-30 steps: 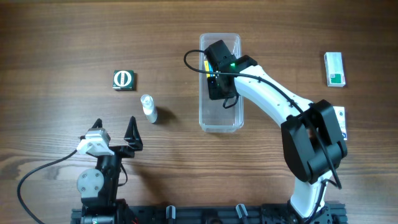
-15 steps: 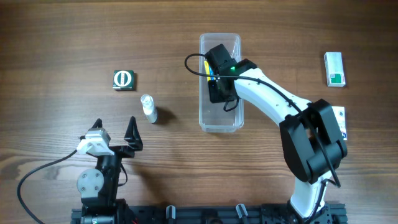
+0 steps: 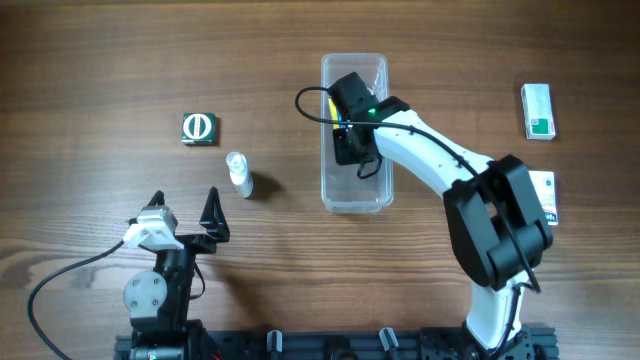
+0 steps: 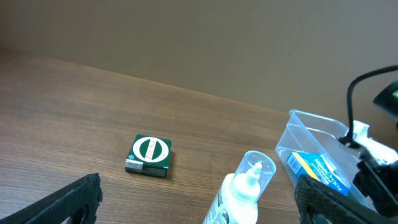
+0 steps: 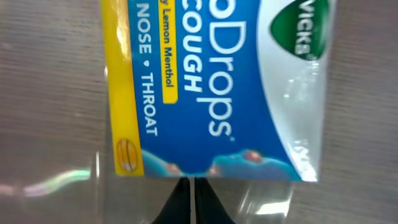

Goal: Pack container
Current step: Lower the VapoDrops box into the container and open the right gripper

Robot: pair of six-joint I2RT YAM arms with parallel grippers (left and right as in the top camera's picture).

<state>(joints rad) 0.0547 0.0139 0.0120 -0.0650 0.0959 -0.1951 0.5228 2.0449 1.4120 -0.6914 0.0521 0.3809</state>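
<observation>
While the left gripper [image 3: 185, 208] sits near-left, jaws spread, the right gripper [image 5: 193, 185], jaws pressed together, meets the cough-drop bag [image 5: 217, 87] inside the container [image 3: 352, 196].

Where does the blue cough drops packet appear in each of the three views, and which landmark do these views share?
Overhead: the packet is a yellow and blue sliver inside the container, mostly hidden under the right arm.
Left wrist: the packet is low near the right edge, inside the container.
Right wrist: the packet fills the upper middle.
Shared landmark: the clear container.
</observation>
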